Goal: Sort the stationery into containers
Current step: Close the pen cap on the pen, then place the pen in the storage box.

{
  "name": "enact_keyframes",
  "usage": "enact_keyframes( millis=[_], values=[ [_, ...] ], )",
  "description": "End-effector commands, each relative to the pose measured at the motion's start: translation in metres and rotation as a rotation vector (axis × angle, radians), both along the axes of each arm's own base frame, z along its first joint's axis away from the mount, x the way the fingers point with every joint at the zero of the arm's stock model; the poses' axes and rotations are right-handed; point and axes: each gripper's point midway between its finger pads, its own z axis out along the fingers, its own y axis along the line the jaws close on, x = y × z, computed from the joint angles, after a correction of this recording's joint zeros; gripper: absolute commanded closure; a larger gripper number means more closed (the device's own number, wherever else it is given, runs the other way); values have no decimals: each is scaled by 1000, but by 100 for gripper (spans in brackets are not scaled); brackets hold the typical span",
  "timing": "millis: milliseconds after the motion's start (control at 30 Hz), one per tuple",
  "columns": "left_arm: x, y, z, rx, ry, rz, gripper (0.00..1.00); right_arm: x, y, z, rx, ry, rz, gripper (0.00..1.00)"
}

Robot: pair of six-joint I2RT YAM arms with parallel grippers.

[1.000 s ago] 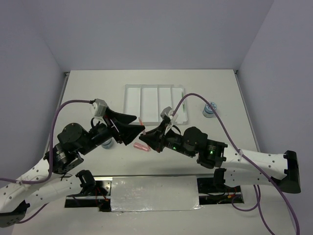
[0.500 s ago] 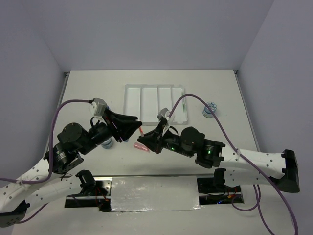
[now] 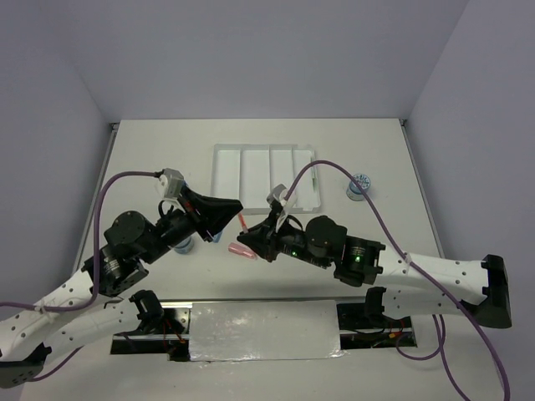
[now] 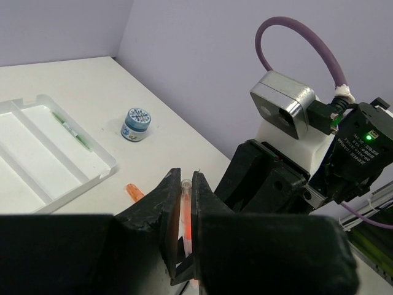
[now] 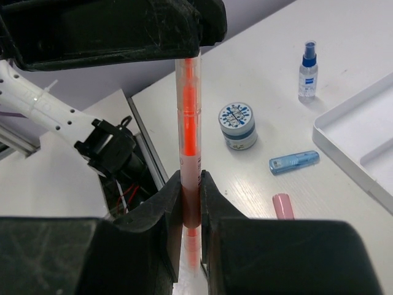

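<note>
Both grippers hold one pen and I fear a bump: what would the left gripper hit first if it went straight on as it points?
Probably the right gripper, clamped on the same orange pen just ahead; depth is hard to judge.

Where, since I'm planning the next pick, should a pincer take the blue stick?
Mid-length, from straight above: the blue stick lies flat on the table, so close across its narrow width. Both the left pincer and right pincer hold the orange pen.
</note>
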Motion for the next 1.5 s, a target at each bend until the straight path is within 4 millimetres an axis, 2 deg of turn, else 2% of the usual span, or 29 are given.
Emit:
enact_keyframes(
  millis=[0,133,167,200,233,333,400,500,600,633,733,767,800,900,967,1000,1033,1067,1100,1133,1167,1200,1233,1267,1300,1333,1367,1400,1467],
  values=[
    [-10,-14,-14,-1,30,-85,100,8,-4,64,128,-79,-34,100],
    [-9,-22,-33,24,81,-104,100,19,-4,88,141,-131,-64,100],
    [-8,-24,-38,30,93,-107,100,20,-5,105,167,-147,-57,100],
    [-8,-26,-49,44,123,-109,100,23,-3,109,166,-154,-54,100],
    [-8,-28,-55,51,133,-114,100,25,-5,125,193,-168,-55,100],
    [-9,-31,-76,68,181,-122,100,36,-9,151,230,-202,-59,100],
    [-9,-32,-90,78,209,-123,100,42,-8,159,229,-216,-63,100],
    [-12,-36,-107,93,241,-140,100,44,-9,185,254,-251,-67,100],
    [-19,-43,-127,116,278,-165,100,53,-7,193,255,-262,-80,100],
    [-21,-45,-136,116,291,-172,100,53,-10,207,278,-276,-85,100],
    [-31,-52,-154,118,325,-195,100,62,-9,225,283,-294,-91,100],
    [-36,-56,-160,125,334,-210,100,66,-5,223,268,-293,-94,100],
    [-37,-58,-163,124,339,-212,100,68,-8,234,282,-306,-101,100],
    [-46,-63,-171,141,349,-232,100,75,-3,238,272,-309,-106,100],
    [-41,-59,-171,153,355,-186,100,77,-2,233,256,-305,-107,100],
    [-38,-56,-169,160,354,-160,100,78,1,220,234,-289,-103,100],
    [-26,-49,-156,146,342,-87,100,78,1,211,223,-278,-102,100],
    [-22,-37,-159,187,360,-29,100,74,-4,209,235,-271,-101,100],
    [-14,-29,-153,193,357,29,100,77,-2,178,189,-237,-106,100],
    [2,-15,-129,170,335,147,100,73,-10,176,210,-235,-115,100],
    [6,2,-135,223,357,220,99,75,-13,163,208,-205,-137,100],
    [12,12,-124,212,354,275,92,77,-13,129,162,-170,-142,100],
    [20,24,-98,170,330,350,86,73,-21,130,189,-172,-149,100],
    [23,32,-91,165,325,384,78,74,-21,107,161,-140,-160,100],
    [24,38,-86,169,321,407,57,73,-23,101,157,-131,-161,100],
    [26,42,-67,145,297,421,46,72,-26,98,152,-126,-164,100],
    [28,46,-60,140,285,438,36,72,-27,89,137,-115,-168,100],
    [28,49,-55,141,280,448,20,73,-28,85,130,-113,-176,100],
    [29,56,-37,114,266,473,6,75,-32,80,107,-114,-186,100]
  ],
)
